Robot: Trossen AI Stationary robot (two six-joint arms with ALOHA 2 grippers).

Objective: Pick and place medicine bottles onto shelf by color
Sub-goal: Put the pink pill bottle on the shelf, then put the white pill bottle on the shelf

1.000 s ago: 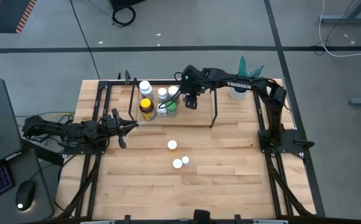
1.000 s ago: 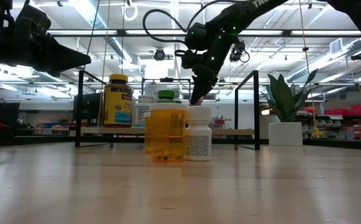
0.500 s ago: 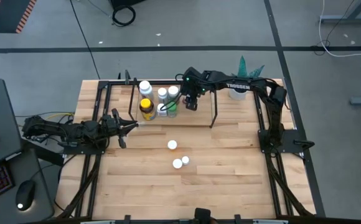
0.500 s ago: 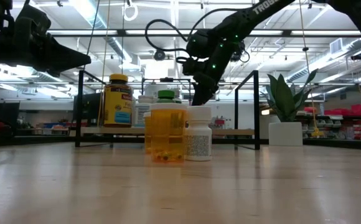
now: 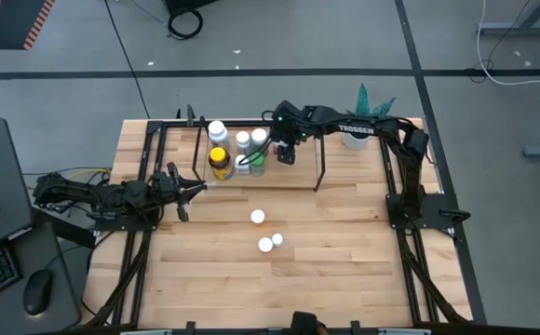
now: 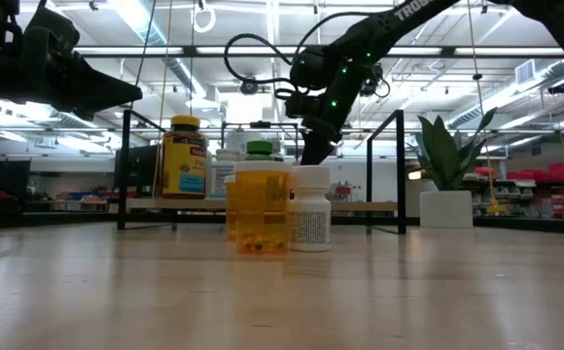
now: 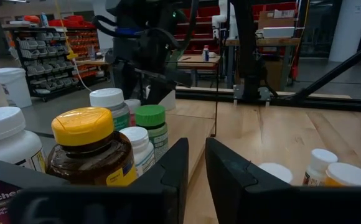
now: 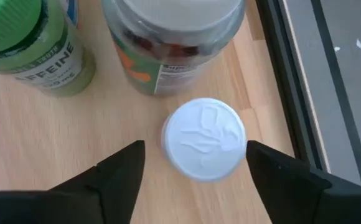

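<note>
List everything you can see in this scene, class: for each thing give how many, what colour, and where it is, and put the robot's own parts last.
Table: one, light wood, under everything.
Shelf: one, light wood with black frame, far middle of the table.
Shelf bottles: about seven, at the shelf's left end; one amber bottle with a yellow cap, one green-capped bottle, the rest white-capped.
Table bottles: three, white caps, mid-table in front of the shelf.
Plant pot: one, white, green plant, right of the shelf.
Mouse: one, dark, side desk at left.
Left gripper: slightly open, near the shelf's left front corner.
Right gripper: open, above a small white-capped bottle on the shelf.
</note>
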